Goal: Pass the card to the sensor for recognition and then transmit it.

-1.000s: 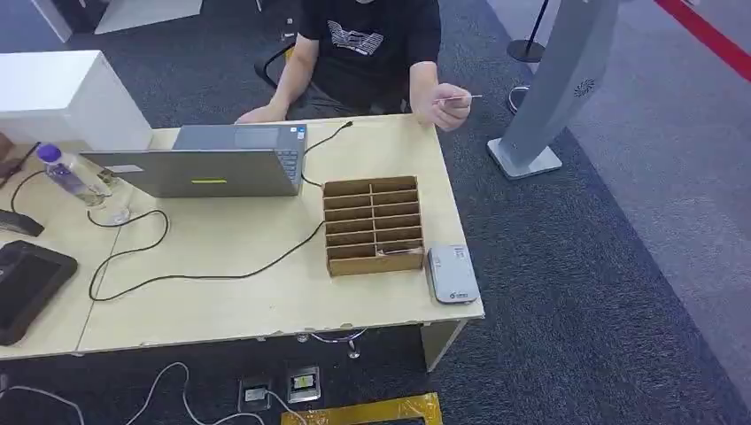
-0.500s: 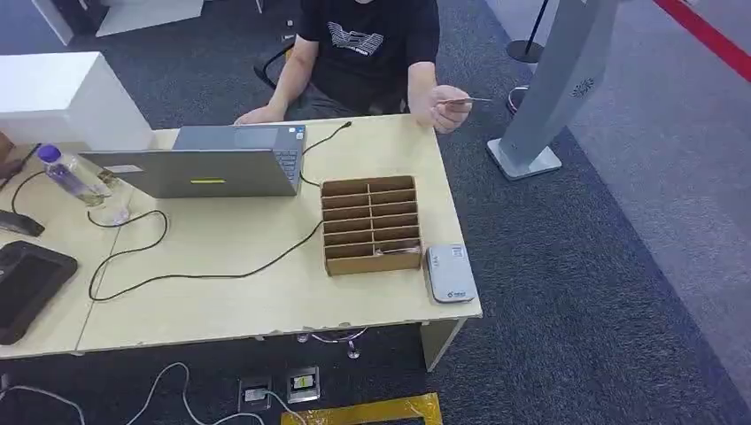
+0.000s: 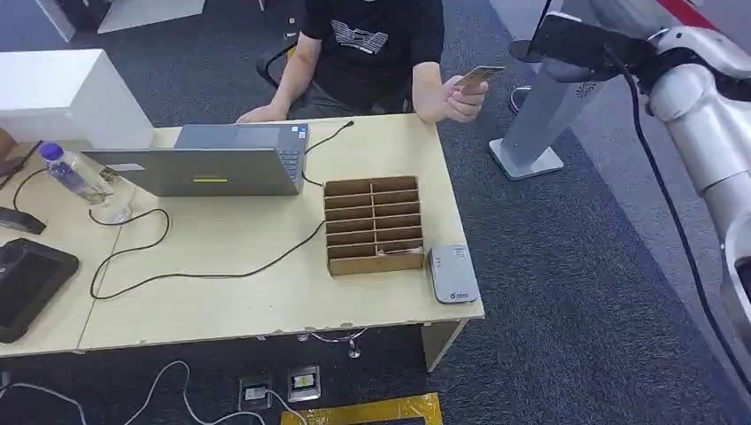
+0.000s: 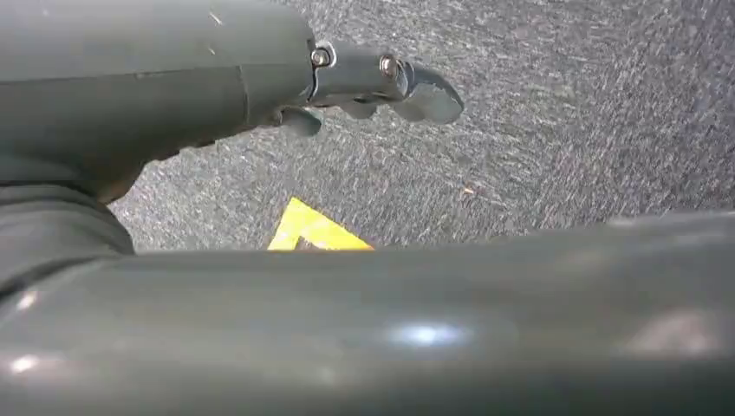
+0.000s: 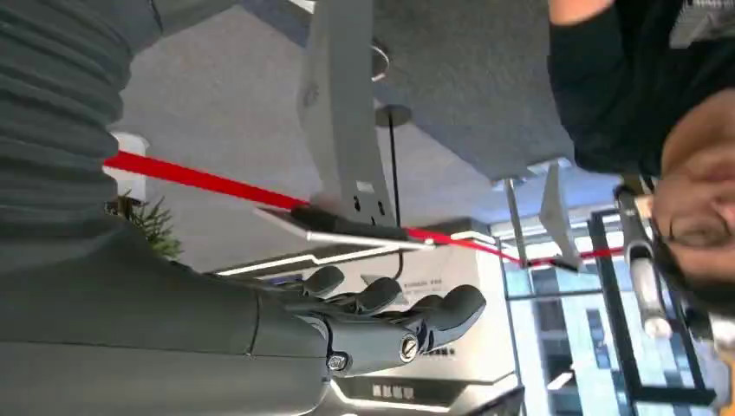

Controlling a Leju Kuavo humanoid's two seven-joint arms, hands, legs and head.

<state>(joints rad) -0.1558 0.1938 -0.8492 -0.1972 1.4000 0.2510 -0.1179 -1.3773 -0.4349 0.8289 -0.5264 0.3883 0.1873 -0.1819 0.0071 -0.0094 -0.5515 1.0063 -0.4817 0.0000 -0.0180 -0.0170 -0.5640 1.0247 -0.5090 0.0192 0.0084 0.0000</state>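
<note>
Card (image 3: 479,77): held up in a person's hand (image 3: 454,96) past the far right corner of the desk (image 3: 239,266), tilted, apart from the robot's right arm.
Person: sits behind the desk in a black shirt; the other hand rests on the desk edge beside the laptop (image 3: 208,162).
Right hand (image 5: 390,316): in the right wrist view the fingers lie stretched out, slightly apart, with nothing in them. In the head view the right arm reaches in from the right, high up, toward the card; the hand itself is hard to make out there.
Left hand (image 4: 373,82): hangs over dark carpet, fingers loosely extended and holding nothing.
Sensor (image 3: 452,274): a small grey box lying flat at the near right corner of the desk, just beside the cardboard tray (image 3: 373,226).
Tray: divided into many slots, standing in the right part of the desk.
Desk, other things: open laptop with a black cable looping across the top, a water bottle (image 3: 71,174) at the left, a dark device at the left edge.
Floor: a grey stand (image 3: 549,97) to the right of the desk.
</note>
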